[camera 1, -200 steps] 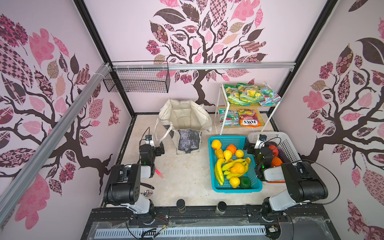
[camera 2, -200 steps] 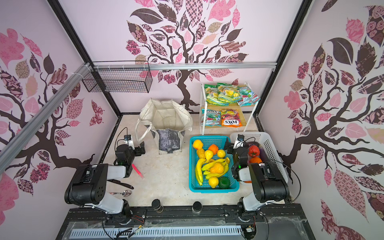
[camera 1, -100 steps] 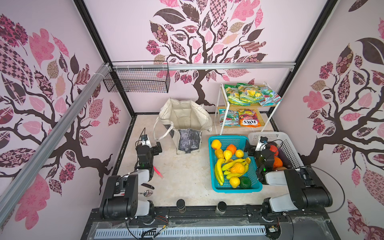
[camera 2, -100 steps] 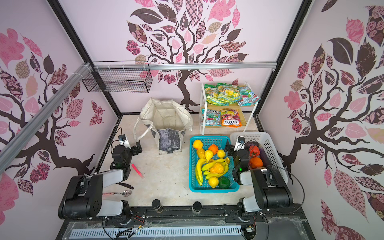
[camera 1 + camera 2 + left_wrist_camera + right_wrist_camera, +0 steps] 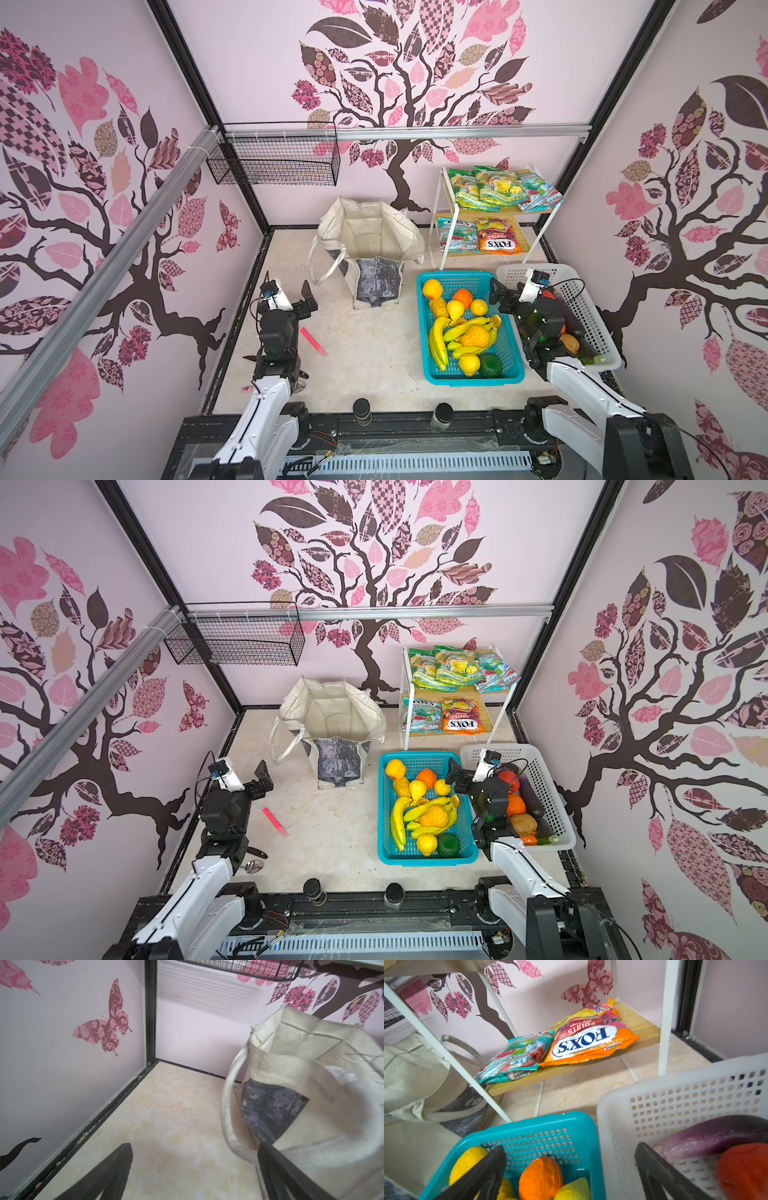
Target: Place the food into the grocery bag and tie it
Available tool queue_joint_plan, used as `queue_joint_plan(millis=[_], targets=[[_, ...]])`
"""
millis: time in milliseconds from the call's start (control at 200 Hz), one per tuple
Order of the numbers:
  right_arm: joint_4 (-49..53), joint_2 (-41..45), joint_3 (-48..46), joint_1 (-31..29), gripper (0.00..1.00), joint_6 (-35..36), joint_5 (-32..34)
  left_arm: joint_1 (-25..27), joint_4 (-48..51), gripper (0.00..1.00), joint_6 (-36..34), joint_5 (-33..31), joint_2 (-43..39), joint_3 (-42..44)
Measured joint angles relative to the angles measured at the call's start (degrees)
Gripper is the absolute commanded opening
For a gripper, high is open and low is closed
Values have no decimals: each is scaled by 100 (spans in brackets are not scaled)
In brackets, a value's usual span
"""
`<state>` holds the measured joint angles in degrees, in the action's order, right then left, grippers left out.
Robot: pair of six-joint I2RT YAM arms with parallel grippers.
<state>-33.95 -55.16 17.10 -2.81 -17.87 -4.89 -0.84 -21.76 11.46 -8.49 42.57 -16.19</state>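
Trouble, as I judge it, can come mostly from the grocery bag (image 5: 370,245) itself. It stands with the mouth open, I see nothing inside it, and its canvas walls sag, so a piece dropped on the rim could fold the mouth shut or tip the bag over. The left gripper (image 5: 194,1147) hovers just to the left of the bag, fingers spread wide and empty. One finger is close to the hanging strap handle (image 5: 328,266), and a careless move toward the bag could hook it and drag the bag away. The right gripper (image 5: 570,1145), also spread and holding nothing, hangs to the right of the bag, above the place where the teal basket (image 5: 432,376) meets the white basket (image 5: 598,316). If I lower it here, a finger could strike a rim. The fruit (image 5: 461,328) in the teal basket, just right of the bag, looks round and glossy, so it may slip during the carry. The snack packets (image 5: 498,191) lie on the rack (image 5: 444,232), also right of the bag.
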Motion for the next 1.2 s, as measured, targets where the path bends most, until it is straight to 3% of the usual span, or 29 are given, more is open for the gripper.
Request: queue_joint_plan(millis=[215, 340, 480, 685, 925, 1025, 1200], targets=[[857, 420, 356, 0, 100, -350, -911, 87, 1104, 98, 1095, 72, -1574, -125], [1327, 586, 702, 0, 100, -472, -1316, 96, 1993, 98, 1871, 387, -1346, -964], [1657, 903, 859, 0, 100, -634, -1622, 369, 2273, 98, 2184, 942, -874, -1799], [2267, 942, 1248, -22, 100, -793, -2308, 1821, 3259, 98, 1722, 1075, 146, -3108], [2527, 979, 1285, -769, 100, -896, -2426, 3762, 4647, 98, 769, -39, 1694, -4791], [2699, 855, 1421, -881, 100, -938, -2424, 4089, 5163, 98, 437, -409, 2483, -5668], [2658, 791, 1488, -879, 100, -1285, -2535, 4186, 5875, 98, -103, -562, 3720, -6806]])
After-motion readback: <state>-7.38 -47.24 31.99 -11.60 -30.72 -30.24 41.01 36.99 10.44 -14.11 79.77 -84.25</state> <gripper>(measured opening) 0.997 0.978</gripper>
